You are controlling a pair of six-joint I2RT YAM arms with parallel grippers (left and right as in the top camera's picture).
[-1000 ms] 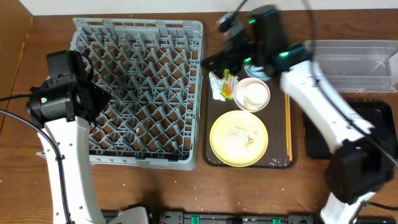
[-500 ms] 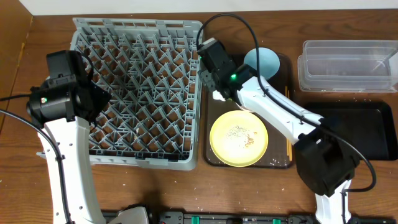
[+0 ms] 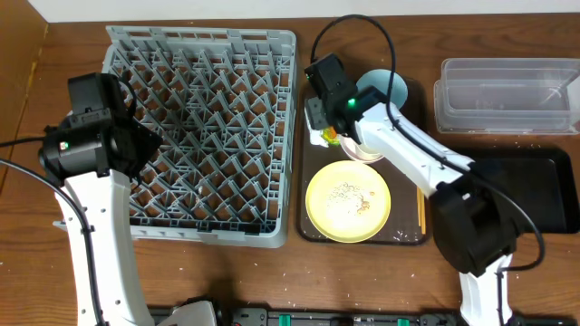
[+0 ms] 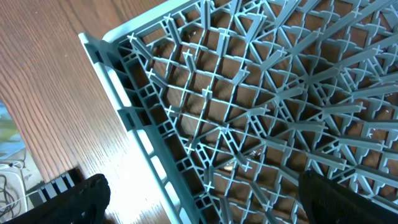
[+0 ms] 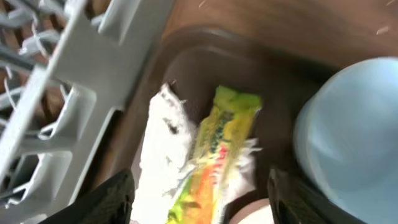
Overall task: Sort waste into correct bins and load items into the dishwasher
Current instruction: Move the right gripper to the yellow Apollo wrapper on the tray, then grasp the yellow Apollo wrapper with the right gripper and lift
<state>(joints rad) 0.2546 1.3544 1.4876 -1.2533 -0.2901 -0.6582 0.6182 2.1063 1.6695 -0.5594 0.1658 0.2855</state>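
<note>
The crumpled white wrapper with yellow-green and orange bits (image 5: pixel 205 155) lies at the back left of the dark brown tray (image 3: pixel 313 231), partly seen in the overhead view (image 3: pixel 319 136). My right gripper (image 5: pixel 202 208) is open, its fingers either side of the wrapper, just above it. The light blue bowl (image 3: pixel 385 88) sits behind it; it also shows in the right wrist view (image 5: pixel 354 137). The yellow plate (image 3: pixel 348 201) holds rice crumbs (image 3: pixel 349 193). The chopsticks (image 3: pixel 420 204) lie along the tray's right side. My left gripper (image 4: pixel 202 196) is open over the grey dish rack's (image 3: pixel 201 127) left edge.
The clear plastic tub (image 3: pixel 506 95) stands at the back right, with the black tray (image 3: pixel 544 186) in front of it. The pinkish-white bowl's rim (image 3: pixel 362 156) peeks out under my right arm. The cup is hidden.
My right arm moved slightly left and down over the tray, then back a little to hover over the wrapper. The left arm has not moved.
</note>
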